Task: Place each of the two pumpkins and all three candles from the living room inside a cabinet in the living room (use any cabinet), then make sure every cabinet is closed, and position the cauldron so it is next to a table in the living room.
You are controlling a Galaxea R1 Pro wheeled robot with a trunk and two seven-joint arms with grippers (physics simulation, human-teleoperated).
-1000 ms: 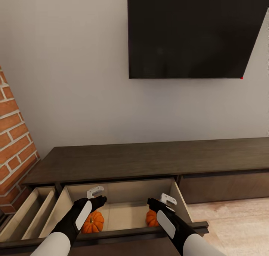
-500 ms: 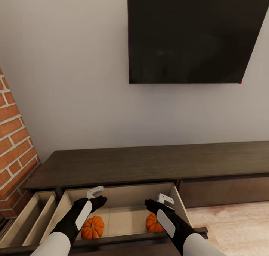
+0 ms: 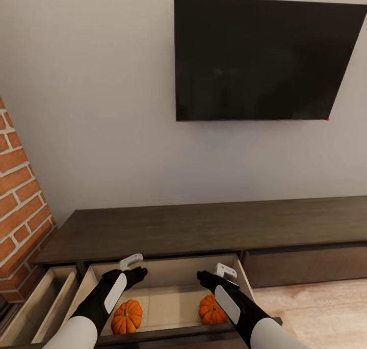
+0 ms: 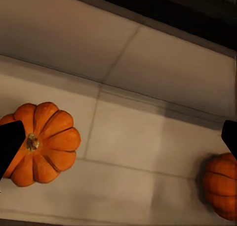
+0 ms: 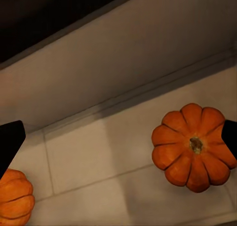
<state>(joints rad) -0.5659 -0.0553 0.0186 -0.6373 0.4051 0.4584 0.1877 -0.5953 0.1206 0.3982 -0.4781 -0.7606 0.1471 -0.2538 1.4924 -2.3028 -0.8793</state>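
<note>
Two orange pumpkins lie apart on the pale floor of the cabinet's (image 3: 204, 225) open drawer (image 3: 168, 298): one at the left (image 3: 126, 316) (image 4: 44, 143) (image 5: 15, 196), one at the right (image 3: 212, 310) (image 5: 194, 147) (image 4: 222, 179). My left gripper (image 3: 136, 273) (image 4: 118, 142) hovers above the left pumpkin, open and empty. Over the right pumpkin hangs my right gripper (image 3: 205, 277) (image 5: 118, 137), also open with nothing in it. Candles, cauldron and table are out of view.
A second drawer (image 3: 41, 300) stands open at the far left, beside a brick wall (image 3: 20, 206). A black TV (image 3: 265, 58) hangs on the grey wall above the cabinet. Closed drawer fronts (image 3: 306, 265) run to the right, over pale wood floor (image 3: 326, 308).
The head camera has risen, so the TV and cabinet sit lower in the picture. Both grippers have lifted a little above the drawer; the pumpkins lie where they were.
</note>
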